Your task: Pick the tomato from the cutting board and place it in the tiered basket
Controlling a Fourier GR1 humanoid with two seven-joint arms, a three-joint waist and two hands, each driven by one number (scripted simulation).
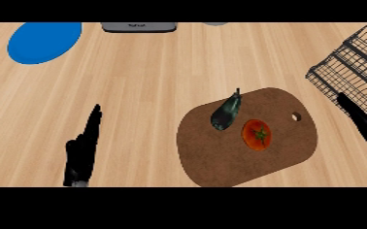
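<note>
— Counter (158,77), pale wood, fills the whole view. What's the biggest thing on it?

— The brown cutting board (237,162), so I'll place everything from that. Up and to the right of the board, just past its corner, is the wire tiered basket (344,63), cut off by the view's edge. Far up-left of the board lies a blue plate (43,41), and a grey appliance (138,26) sits just right of the plate at the back.

— And the hands?

— The left hand (80,155) rests well to the left of the board, fingers straight and pointing up, holding nothing. On the board's upper half lies a dark eggplant (226,112). The tomato (257,134) sits just beside it, below and to the right, near the board's hanging hole.

— So nothing is picked yet?

— Not yet. Only a sliver of the right hand (353,112) shows, just off the board's right edge, below the basket. What shows is straight fingers with nothing in them. I'd judge the reach is the step in hand. Next it needs to come in over the board, close round the tomato without nudging the eggplant, then lift toward the basket.
</note>
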